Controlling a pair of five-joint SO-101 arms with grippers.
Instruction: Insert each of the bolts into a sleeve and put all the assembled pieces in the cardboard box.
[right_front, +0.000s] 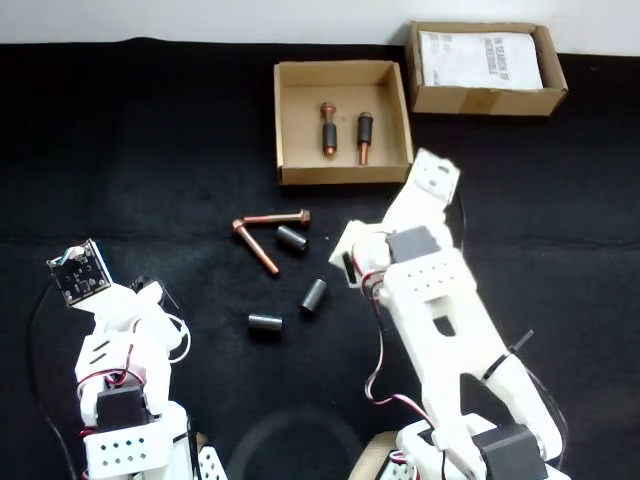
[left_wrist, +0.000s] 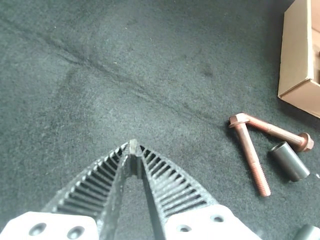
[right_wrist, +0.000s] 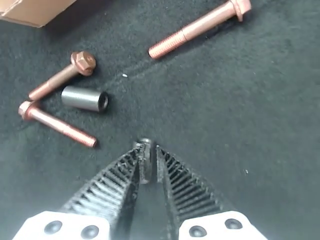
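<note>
The cardboard box (right_front: 294, 120) at the back holds two assembled pieces (right_front: 329, 128) (right_front: 365, 135). Two copper bolts (right_front: 275, 218) (right_front: 255, 245) lie in a V in front of it, with a dark sleeve (right_front: 291, 238) beside them. Two more sleeves (right_front: 314, 295) (right_front: 265, 323) lie nearer the arms. My left gripper (left_wrist: 133, 148) is shut and empty over bare mat, left of the bolts (left_wrist: 250, 160) and the sleeve (left_wrist: 290, 161). My right gripper (right_wrist: 145, 147) is shut and empty, near a bolt (right_wrist: 57, 125) and the sleeve (right_wrist: 85, 98). A third loose bolt (right_wrist: 200, 27) lies farther off.
A second cardboard box (right_front: 485, 98) with a sheet of paper in it stands at the back right. The left arm (right_front: 125, 340) sits at the front left, and the right arm (right_front: 430, 290) rises at the centre right. Black mat (right_front: 150, 150) covers the table.
</note>
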